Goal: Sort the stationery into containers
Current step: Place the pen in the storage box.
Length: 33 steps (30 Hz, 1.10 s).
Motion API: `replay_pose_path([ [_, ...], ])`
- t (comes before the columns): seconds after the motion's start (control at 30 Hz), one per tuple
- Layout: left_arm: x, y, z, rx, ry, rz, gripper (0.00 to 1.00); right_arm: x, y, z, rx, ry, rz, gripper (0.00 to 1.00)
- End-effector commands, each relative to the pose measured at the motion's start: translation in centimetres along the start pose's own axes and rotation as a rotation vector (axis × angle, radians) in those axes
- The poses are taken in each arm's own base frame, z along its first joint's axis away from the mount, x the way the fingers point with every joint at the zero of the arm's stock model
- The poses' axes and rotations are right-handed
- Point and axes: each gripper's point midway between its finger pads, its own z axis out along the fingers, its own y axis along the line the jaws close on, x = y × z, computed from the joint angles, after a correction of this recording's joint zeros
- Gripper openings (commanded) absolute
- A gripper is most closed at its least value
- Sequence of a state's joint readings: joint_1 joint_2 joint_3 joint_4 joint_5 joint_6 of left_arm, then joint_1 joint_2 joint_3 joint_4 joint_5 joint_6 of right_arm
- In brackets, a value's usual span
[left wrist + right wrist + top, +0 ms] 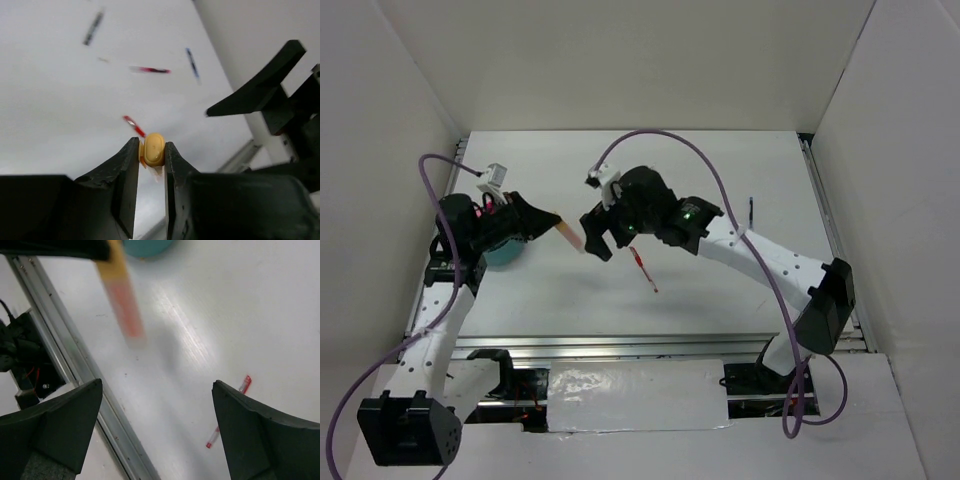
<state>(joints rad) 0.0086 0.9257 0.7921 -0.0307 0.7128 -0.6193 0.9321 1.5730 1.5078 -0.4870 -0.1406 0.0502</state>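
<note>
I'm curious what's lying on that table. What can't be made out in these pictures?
Teal cup: top view, mostly hidden under the left arm; right wrist view, cut off by top edge. Its contents show nowhere.
Orange highlighter: right wrist view, blurred.
Distant pens: left wrist view, blurred; kinds unclear.

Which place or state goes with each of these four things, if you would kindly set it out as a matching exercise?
Things:
1. left gripper
2. right gripper
3. red pen
4. teal cup

Places or states:
A. lying loose on the table
B. jaws wide open, holding nothing
C. shut on the orange highlighter
D. standing near the left edge, partly hidden

Pairs: 1-C, 2-B, 3-A, 4-D
</note>
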Motion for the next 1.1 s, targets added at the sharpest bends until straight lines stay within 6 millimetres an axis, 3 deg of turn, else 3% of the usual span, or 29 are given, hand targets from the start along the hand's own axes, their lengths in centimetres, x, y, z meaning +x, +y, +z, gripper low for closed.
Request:
replay_pose_path([
  [0.0, -3.4, 2.3, -2.5, -0.159, -0.069, 0.120, 0.00, -2.6, -2.3, -2.2, -0.078, -0.049, 0.105, 0.96],
  [0.13, -5.4, 8.4, -6.6, -0.400, -0.089, 0.189, 0.00, -1.1, -5.5, -2.5, -0.062, -0.012, 0.207, 0.95],
  [0.23, -6.6, 11.6, -9.5, -0.499, -0.102, 0.210, 0.00, -0.1, -6.8, -2.5, -0.052, 0.001, 0.245, 0.94],
  [0.3, -6.8, 12.4, -10.4, -0.494, -0.082, 0.189, 0.00, 0.3, -7.3, -2.5, -0.043, 0.006, 0.254, 0.94],
  [0.33, -6.9, 14.2, -11.4, -0.515, -0.071, 0.171, 0.01, 0.5, -7.5, -2.4, -0.039, 0.009, 0.259, 0.94],
  [0.4, -7.6, 15.1, -12.2, -0.511, -0.064, 0.157, 0.02, 0.6, -7.8, -2.3, -0.037, 0.016, 0.265, 0.94],
  [0.43, -7.5, 16.7, -13.0, -0.530, -0.047, 0.142, 0.03, 0.7, -8.0, -2.3, -0.034, 0.020, 0.269, 0.94],
  [0.63, -9.1, 19.7, -14.4, -0.559, -0.068, 0.157, 0.03, 1.0, -8.1, -1.5, -0.046, 0.036, 0.283, 0.93],
  [1.07, -9.9, 23.7, -14.4, -0.605, -0.116, 0.182, 0.06, 1.7, -8.3, -1.4, -0.061, 0.045, 0.292, 0.93],
])
